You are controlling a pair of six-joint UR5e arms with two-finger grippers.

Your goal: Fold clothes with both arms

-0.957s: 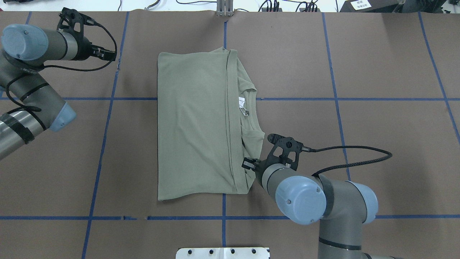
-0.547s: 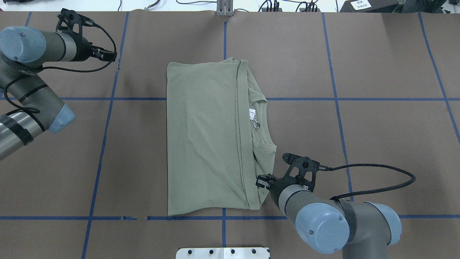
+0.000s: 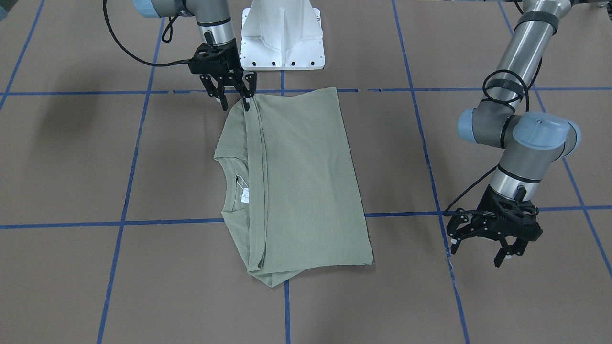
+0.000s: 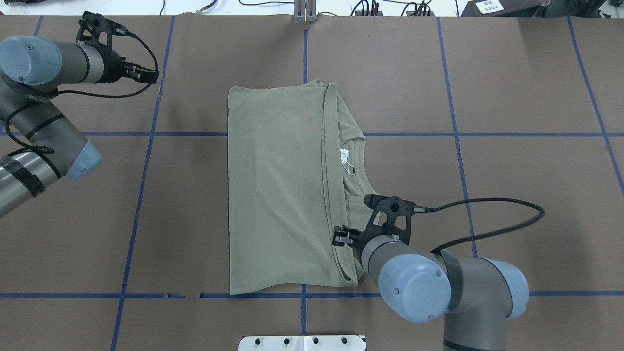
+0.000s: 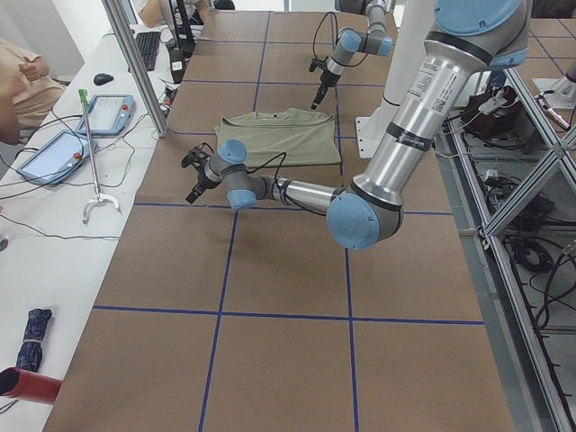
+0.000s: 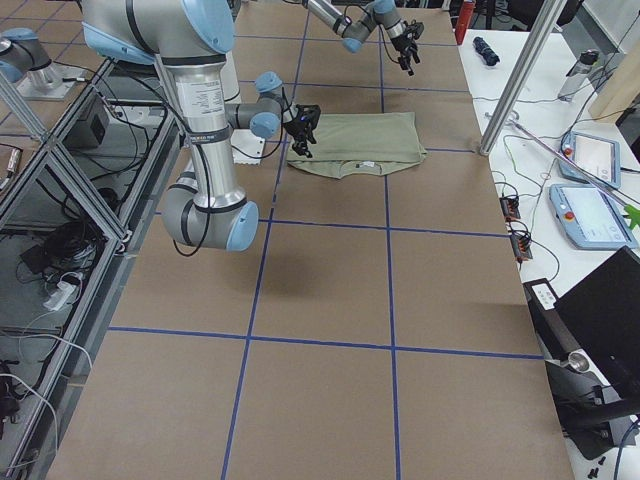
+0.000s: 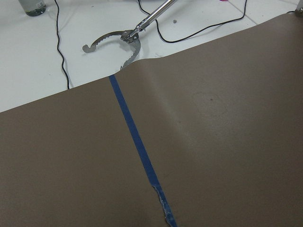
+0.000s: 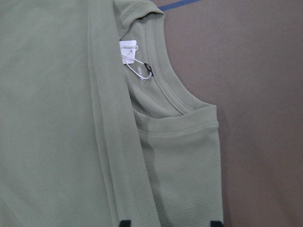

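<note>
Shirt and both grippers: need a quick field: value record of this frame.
shirt: green, folded lengthwise, flat on the table
collar: exposed on the robot's right side, white tag showing
right gripper: open, at the shirt's corner nearest the robot's base; contact unclear
left gripper: open, over bare table, apart from the shirt
table: brown cover with blue tape grid

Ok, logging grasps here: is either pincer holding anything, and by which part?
Nothing is held. The right pincer is open over a corner of the shirt; the left pincer is open, off the shirt.
</note>
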